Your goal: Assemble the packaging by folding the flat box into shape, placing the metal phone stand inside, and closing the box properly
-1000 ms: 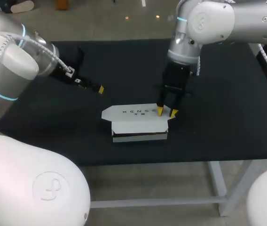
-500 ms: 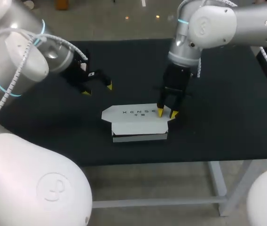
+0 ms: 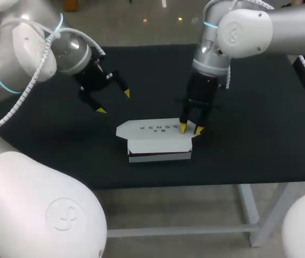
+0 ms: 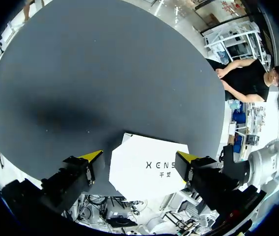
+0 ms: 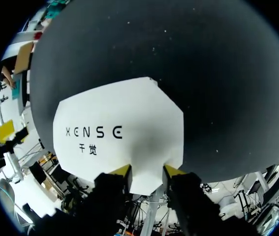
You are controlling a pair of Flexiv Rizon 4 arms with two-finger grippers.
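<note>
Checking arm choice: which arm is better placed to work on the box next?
Right, probably. The right claw sits at the white box's right end; the left claw hangs open above the table, apart from the box.

Left hand spread wide; white box ahead of its tips; black table.

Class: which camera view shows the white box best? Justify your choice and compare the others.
The head view: the box appears whole there, with its top panel and front wall together. The right wrist view shows only the top panel, close up. The left wrist view shows part of that panel, ahead of the left end effector.
</note>
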